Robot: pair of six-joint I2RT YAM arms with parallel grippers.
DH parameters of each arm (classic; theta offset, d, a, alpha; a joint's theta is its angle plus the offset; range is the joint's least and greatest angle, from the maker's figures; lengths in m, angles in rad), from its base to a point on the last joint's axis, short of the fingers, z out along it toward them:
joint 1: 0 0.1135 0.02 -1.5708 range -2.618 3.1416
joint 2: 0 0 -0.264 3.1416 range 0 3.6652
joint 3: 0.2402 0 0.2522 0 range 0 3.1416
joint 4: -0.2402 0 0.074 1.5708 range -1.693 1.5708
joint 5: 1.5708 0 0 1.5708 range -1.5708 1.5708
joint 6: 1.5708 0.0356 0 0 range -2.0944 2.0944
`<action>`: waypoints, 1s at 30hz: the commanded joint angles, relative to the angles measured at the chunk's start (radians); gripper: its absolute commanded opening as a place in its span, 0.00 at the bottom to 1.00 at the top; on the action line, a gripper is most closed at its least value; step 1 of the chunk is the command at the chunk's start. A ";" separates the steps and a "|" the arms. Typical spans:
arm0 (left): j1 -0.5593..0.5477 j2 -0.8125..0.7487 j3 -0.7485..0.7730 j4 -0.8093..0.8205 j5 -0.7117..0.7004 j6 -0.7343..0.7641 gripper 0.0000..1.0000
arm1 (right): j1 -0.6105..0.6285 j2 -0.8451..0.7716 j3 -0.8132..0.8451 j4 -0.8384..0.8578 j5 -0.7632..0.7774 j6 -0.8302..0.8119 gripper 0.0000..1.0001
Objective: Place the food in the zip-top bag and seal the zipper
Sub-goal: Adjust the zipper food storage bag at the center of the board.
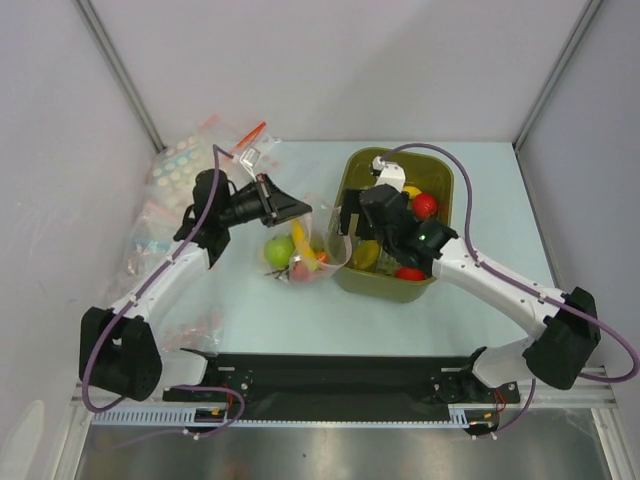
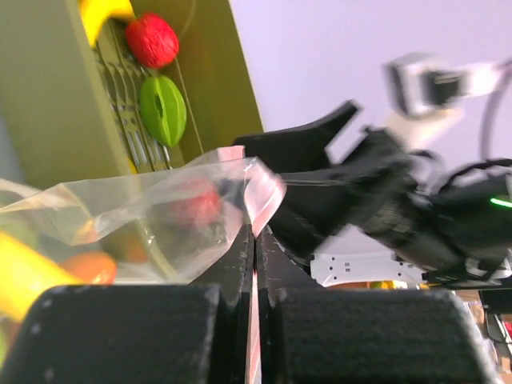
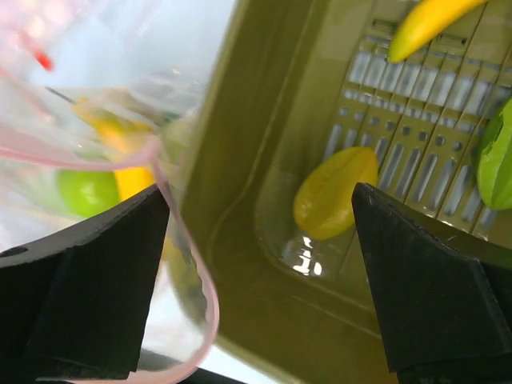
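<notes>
Top view: bag (image 1: 312, 255) lies on the table (image 1: 250, 310) just left of the tub (image 1: 445, 185), its mouth turned toward the tub wall. Inside the bag are an apple (image 1: 280, 248), a banana (image 1: 299, 243) and a red piece (image 1: 320, 263).

Left gripper (image 1: 295, 210) reaches in from the left to the bag's upper edge. Left wrist view: fingers (image 2: 144, 336) are pressed together, with the pink zipper (image 2: 254, 316) pinched in the slit between them and clear film billowing out to the left.

Right gripper (image 1: 348, 225) sits over the tub's left rim, pointing at the bag mouth. Right wrist view: fingers (image 3: 88, 296) spread wide with the bag's pink edge showing between them. The zipper's pink line curves past the left finger; whether it touches cannot be told.

Tub contents in the right wrist view: star fruit (image 3: 336, 192) on the slotted floor between the fingers, a yellow piece (image 3: 432, 20) at the top and a green piece (image 3: 498, 156) at the right edge. From above, two red pieces (image 1: 425, 205) also lie in the tub.

Dotted bags (image 1: 175, 170) are heaped at the far left, well apart from the tub.
</notes>
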 commanded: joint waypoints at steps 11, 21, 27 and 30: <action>0.308 -0.135 -0.037 0.125 0.083 -0.048 0.00 | -0.001 0.016 -0.059 0.104 -0.121 -0.162 1.00; 0.312 -0.163 -0.028 0.059 0.043 0.007 0.00 | -0.007 -0.112 -0.165 0.251 -0.379 -0.219 0.81; 0.292 -0.197 -0.015 -0.010 0.000 0.047 0.00 | -0.005 -0.136 -0.187 0.278 -0.465 -0.239 0.39; 0.220 -0.229 -0.009 -0.043 -0.023 0.071 0.00 | -0.005 -0.134 -0.190 0.287 -0.514 -0.245 0.18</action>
